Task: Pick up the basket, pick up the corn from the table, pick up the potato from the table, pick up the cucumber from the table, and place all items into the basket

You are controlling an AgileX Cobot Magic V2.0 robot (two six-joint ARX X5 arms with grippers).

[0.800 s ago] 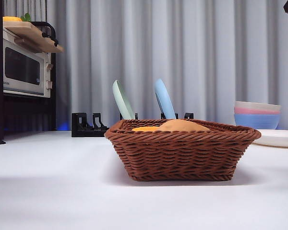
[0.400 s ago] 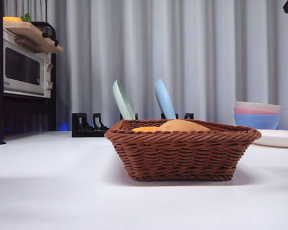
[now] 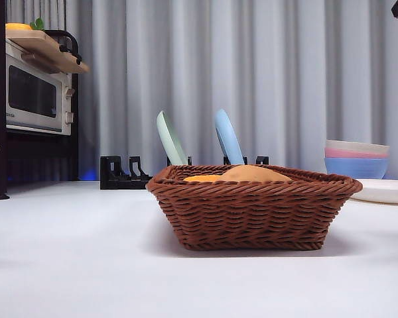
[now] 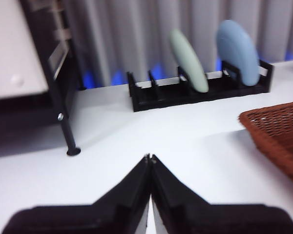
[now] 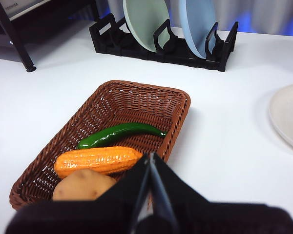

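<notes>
Dark brown woven wicker basket (image 5: 136, 105) with braided rim, glossy dark green cucumber (image 5: 119, 134), orange-yellow kernel-rowed corn cob (image 5: 97, 160), matte tan potato (image 5: 83, 185), plain white tabletop (image 3: 73, 265)

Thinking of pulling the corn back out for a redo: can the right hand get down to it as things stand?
Probably yes. The right hand, shut, hangs high to the right of the basket, and the corn lies uncovered inside between the potato and the cucumber. Both neighbours lie close alongside it, so finger room looks tight.
</notes>
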